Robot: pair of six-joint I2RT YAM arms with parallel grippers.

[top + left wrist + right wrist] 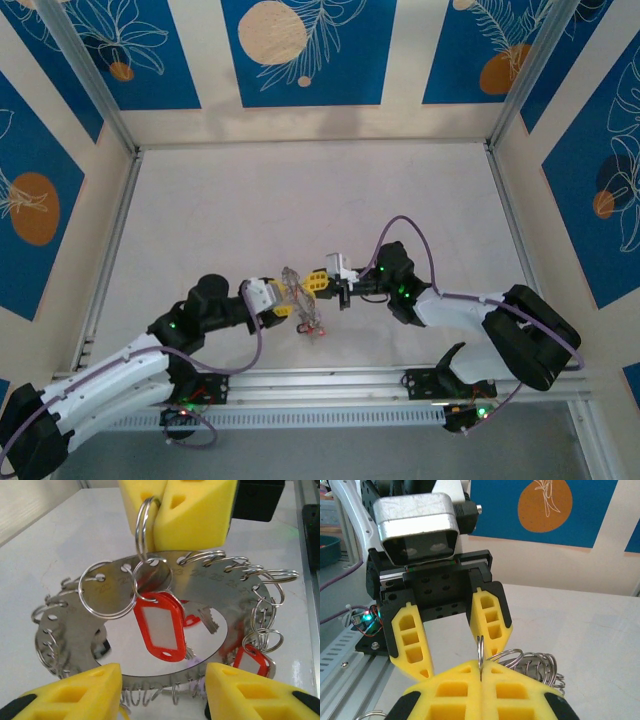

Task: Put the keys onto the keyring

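Whitish tabletop [300,200], blue leaf-patterned walls [310,50].

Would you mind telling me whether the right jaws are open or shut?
Shut: in the left wrist view their yellow pads pinch a split ring above the keyring, with no gap between them.

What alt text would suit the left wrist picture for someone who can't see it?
The yellow-fingered right gripper pinches an upright split ring at the rim of the flat metal keyring, just above a red tag and a key. The left gripper, yellow too, stands open at the bottom edge.
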